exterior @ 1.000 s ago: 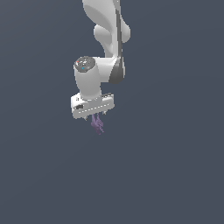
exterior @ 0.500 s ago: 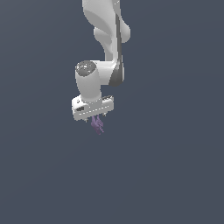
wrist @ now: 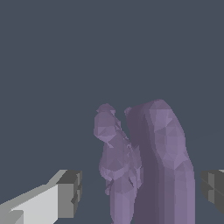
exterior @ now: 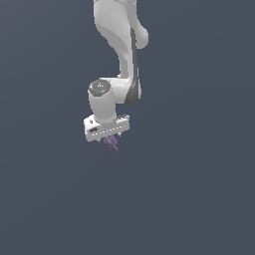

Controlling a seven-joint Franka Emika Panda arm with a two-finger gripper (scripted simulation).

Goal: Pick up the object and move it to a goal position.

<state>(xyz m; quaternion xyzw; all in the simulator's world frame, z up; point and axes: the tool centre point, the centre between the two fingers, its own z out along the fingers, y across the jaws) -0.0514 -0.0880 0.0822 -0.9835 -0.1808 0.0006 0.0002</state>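
Note:
The object (exterior: 112,145) is a small purple, lumpy, spiky item sitting just beneath the white gripper (exterior: 110,139) in the exterior view. Its upper part is hidden behind the gripper's body. Seen from the wrist, the object (wrist: 162,148) fills the space between the two dark finger pads (wrist: 70,192). A narrow strip of background shows on each side of it, so neither pad touches it. The gripper (wrist: 142,189) is open around the object. Whether the object rests on the surface cannot be told.
A plain dark grey-blue surface fills both views, with no other objects or edges showing. The white arm (exterior: 119,35) comes down from the exterior view's top.
The wrist and gripper have sunk a little lower over the purple object. The object has stayed where it was.

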